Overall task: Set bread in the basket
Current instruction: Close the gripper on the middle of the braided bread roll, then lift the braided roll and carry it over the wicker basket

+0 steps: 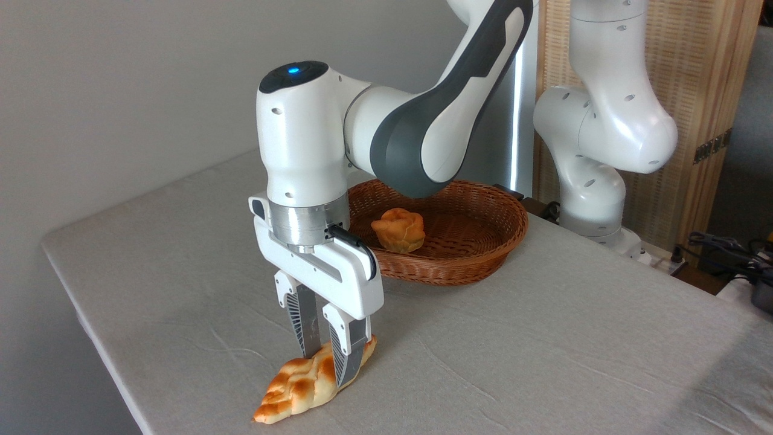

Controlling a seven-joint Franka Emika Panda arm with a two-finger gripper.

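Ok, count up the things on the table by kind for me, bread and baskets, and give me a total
Bread pieces: 2, the long braided cream-and-golden loaf between the gripper's fingers, and the small round knotted orange bun in the basket
Baskets: 1, the shallow oval reddish-brown wicker basket
Total: 3
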